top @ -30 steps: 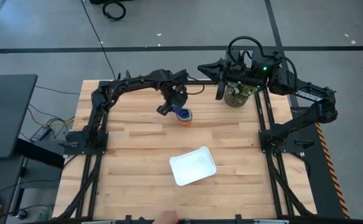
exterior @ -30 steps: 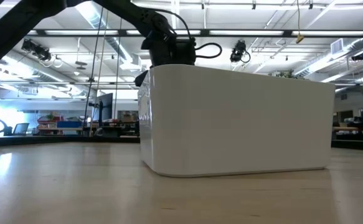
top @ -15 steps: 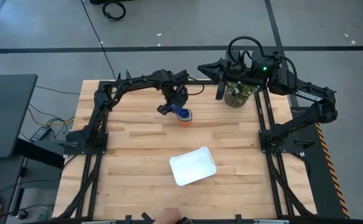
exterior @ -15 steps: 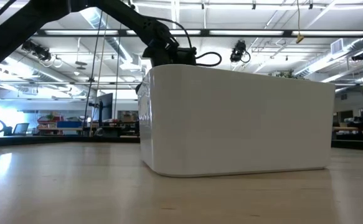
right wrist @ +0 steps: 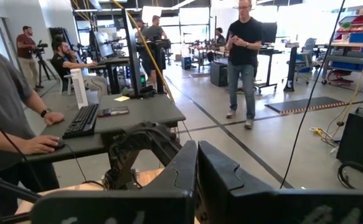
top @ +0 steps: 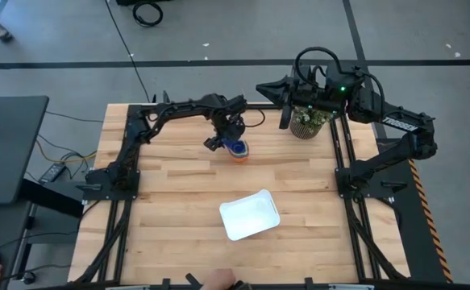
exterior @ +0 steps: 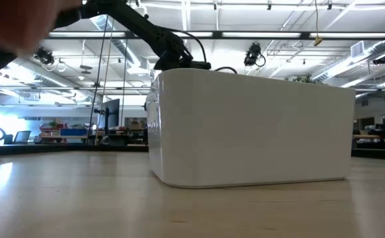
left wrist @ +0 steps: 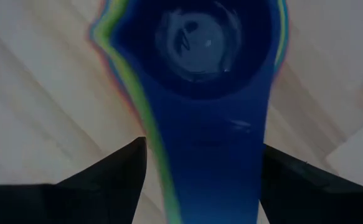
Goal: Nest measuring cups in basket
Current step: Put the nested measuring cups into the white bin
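The measuring cups stand nested in one stack on the table's far middle, the dark navy cup on top. Rims of other colours show around its edge. My left gripper is open and points down right over the stack. Its fingers stand on either side of the navy cup's flat handle. The white basket sits near the table's front and hides the cups in the low view. My right gripper is shut and held high at the far right. My left gripper comes from above with one finger on each long side of the navy handle, its fingers across the handle. I cannot tell whether the fingers touch the handle.
A round woven plant pot stands at the far right corner under my right arm. Bare wood lies between the cups and the basket. People stand and sit in the room beyond the table.
My left gripper has come down toward the cup stack; in the low view its wrist has sunk behind the basket's rim. The cups and the basket have stayed where they were.
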Controlling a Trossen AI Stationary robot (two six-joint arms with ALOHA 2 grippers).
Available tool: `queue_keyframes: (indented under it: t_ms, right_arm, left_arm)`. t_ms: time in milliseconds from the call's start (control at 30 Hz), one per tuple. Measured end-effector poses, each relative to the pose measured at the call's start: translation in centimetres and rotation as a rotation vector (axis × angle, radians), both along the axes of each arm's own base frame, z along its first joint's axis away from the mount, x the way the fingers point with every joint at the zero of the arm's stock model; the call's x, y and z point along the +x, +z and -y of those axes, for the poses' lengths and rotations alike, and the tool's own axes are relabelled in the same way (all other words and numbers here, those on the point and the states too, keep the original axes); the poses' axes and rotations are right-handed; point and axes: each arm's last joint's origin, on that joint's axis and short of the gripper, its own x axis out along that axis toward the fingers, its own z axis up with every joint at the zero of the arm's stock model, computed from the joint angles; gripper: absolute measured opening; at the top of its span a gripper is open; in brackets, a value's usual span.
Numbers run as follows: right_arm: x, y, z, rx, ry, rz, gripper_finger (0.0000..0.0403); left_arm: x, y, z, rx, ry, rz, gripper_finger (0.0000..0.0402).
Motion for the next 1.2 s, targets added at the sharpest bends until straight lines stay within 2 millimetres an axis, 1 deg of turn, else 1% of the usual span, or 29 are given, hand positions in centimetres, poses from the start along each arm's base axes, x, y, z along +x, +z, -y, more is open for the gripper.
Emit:
queue_keyframes:
  t_ms: [67,300,400,533,700,800,1200]
  right_arm:
    - [0.0,0.1,0.0,-0.001,-0.001,0.005,0.0022]
    - [0.0,0.2,0.0,-0.003,0.001,0.018,0.0022]
    - [0.0,0.2,0.0,-0.004,0.001,0.019,0.0022]
    - [0.0,0.2,0.0,-0.004,0.001,0.022,0.0022]
    - [0.0,0.2,0.0,-0.004,0.001,0.021,0.0022]
    - [0.0,0.2,0.0,-0.004,0.001,0.021,0.0022]
    - [0.0,0.2,0.0,-0.004,0.001,0.021,0.0022]
  left_arm:
    - [0.1,-0.4,0.0,-0.002,-0.003,-0.004,0.0276]
    - [0.4,-0.4,0.2,0.006,-0.011,0.010,0.0274]
    - [0.3,-0.4,0.2,0.008,-0.021,0.005,0.0268]
    - [0.6,-0.4,0.7,0.033,-0.113,0.015,0.0239]
    - [0.8,-0.4,1.2,0.039,-0.131,0.009,0.0191]
    - [0.8,-0.4,1.3,0.047,-0.128,0.006,0.0176]
    - [1.0,-0.4,1.7,0.073,-0.131,-0.014,0.0170]
